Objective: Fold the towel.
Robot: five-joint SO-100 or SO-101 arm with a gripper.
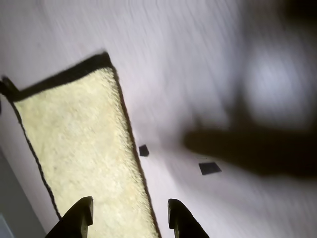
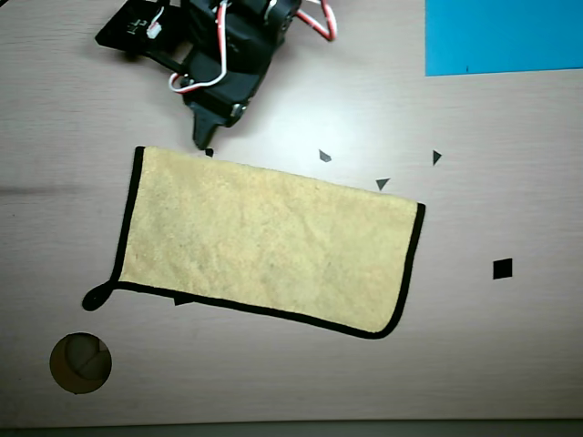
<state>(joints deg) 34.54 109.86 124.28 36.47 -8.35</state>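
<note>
The pale yellow towel [image 2: 269,241] lies flat on the table in the overhead view, slightly slanted, with black trim on its left, right and near edges and a black corner loop [image 2: 94,296] at lower left. Its far long edge shows no trim. My gripper [image 2: 202,138] hovers just above that far edge near the towel's upper left corner. In the wrist view the towel [image 1: 84,144] runs up from between the fingers, and the gripper [image 1: 130,208] is open over the far edge with nothing held.
A flat blue sheet [image 2: 506,36] lies at the table's upper right. Small black markers [image 2: 502,269] dot the tabletop beside the towel, two showing in the wrist view [image 1: 209,168]. A round hole in the table sits at lower left.
</note>
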